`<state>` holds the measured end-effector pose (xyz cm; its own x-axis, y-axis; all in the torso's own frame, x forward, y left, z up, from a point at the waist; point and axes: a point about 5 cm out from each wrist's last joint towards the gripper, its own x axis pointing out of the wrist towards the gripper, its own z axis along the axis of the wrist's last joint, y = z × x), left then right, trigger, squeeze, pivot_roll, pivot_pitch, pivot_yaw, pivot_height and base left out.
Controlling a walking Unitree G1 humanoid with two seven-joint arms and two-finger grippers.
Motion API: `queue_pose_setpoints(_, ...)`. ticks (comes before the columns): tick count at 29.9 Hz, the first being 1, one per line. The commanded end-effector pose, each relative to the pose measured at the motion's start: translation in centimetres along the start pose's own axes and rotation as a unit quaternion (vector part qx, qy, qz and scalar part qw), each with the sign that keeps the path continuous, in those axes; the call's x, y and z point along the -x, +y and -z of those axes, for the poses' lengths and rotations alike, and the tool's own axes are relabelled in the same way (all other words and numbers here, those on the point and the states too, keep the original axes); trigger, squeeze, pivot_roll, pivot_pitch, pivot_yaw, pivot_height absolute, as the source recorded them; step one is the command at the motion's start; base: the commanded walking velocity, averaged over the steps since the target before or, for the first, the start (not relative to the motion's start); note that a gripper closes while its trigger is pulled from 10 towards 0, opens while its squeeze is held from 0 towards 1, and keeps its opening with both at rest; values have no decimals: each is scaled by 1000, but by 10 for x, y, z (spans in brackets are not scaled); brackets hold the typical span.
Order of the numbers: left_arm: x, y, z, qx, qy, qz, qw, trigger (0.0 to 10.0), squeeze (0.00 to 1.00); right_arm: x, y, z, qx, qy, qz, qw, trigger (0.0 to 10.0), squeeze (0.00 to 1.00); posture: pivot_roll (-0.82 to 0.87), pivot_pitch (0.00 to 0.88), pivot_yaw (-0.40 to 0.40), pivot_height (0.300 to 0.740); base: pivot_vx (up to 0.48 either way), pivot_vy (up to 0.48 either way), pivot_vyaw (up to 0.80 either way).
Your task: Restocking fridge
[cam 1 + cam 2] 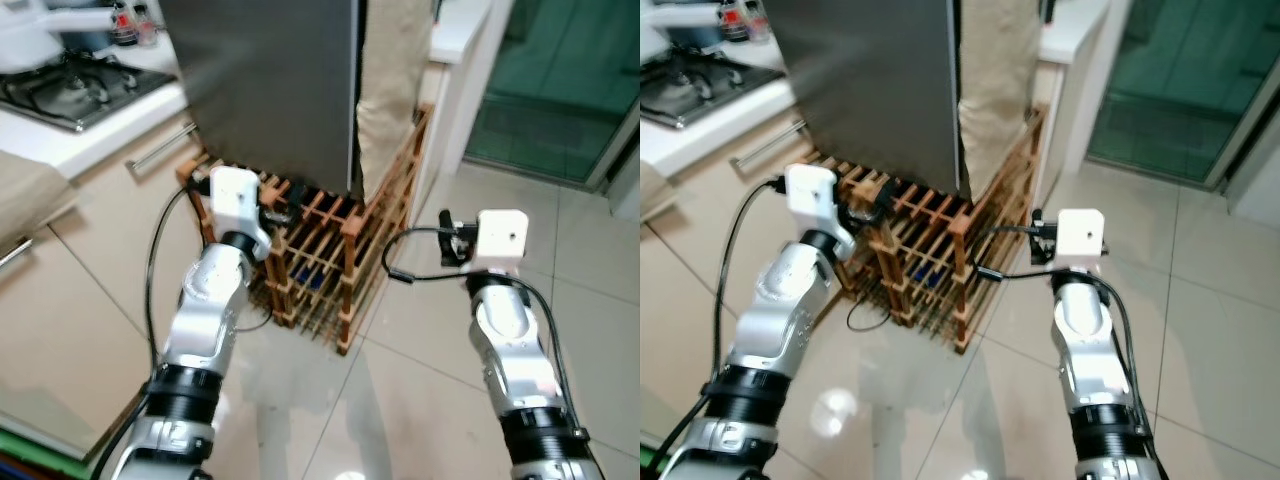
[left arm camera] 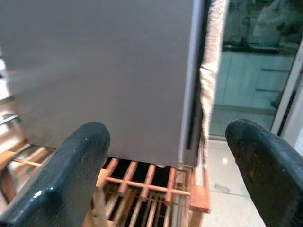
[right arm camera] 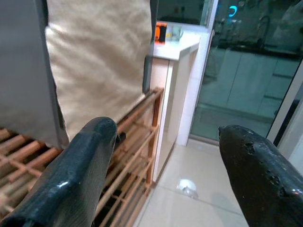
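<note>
We hold both arms out over the pale tiled floor (image 1: pixel 420 390), and we place everything by the wooden rack (image 1: pixel 330 265) that stands ahead of us. Our left gripper (image 2: pixel 165 175) hovers just before the rack's near left corner, its two black fingers (image 2: pixel 71 175) spread wide with nothing between them. Our right gripper (image 3: pixel 165 175) hangs off the rack's right side, over the tiles, its fingers (image 3: pixel 80 170) likewise wide apart and empty. On top of the rack stands the fridge (image 1: pixel 270 90), its grey door shut and facing us. A beige cloth (image 1: pixel 390 80) hangs down just right of that door, reaching the rack's top. Left of the rack runs a white counter (image 1: pixel 90 140) with a gas hob (image 1: pixel 70 85). Beyond the rack to the right we see a glass door (image 1: pixel 550 80)
</note>
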<state>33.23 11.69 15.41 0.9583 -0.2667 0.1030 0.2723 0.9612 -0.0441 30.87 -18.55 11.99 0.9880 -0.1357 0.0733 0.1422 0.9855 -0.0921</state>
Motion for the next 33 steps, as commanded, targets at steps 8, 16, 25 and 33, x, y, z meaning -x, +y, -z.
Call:
queue_pose_setpoints(8, -1, -8, 1, 44, 16, 27, 999, 10000, 0, 2, -8, -7, -25, -23, 18, 999, 10000, 0, -156, 0, 52, 740, 452, 0, 0)
queue_pose_setpoints(16, 1, -16, 1, 42, 19, 55, 997, 10000, 0, 2, -8, -8, -23, -24, 20, 999, 10000, 0, -155, 0, 53, 740, 452, 0, 0)
queue_pose_setpoints(25, 4, -22, -4, 43, 9, 79, 996, 10000, 0, 0, -5, -8, -23, -22, 14, 999, 10000, 0, -146, 0, 49, 740, 452, 0, 0)
queue_pose_setpoints(33, 6, -11, -6, 45, 8, 45, 998, 10000, 0, -1, -2, -7, -20, -19, 6, 1000, 10000, 0, -141, 0, 43, 740, 0, 0, 0)
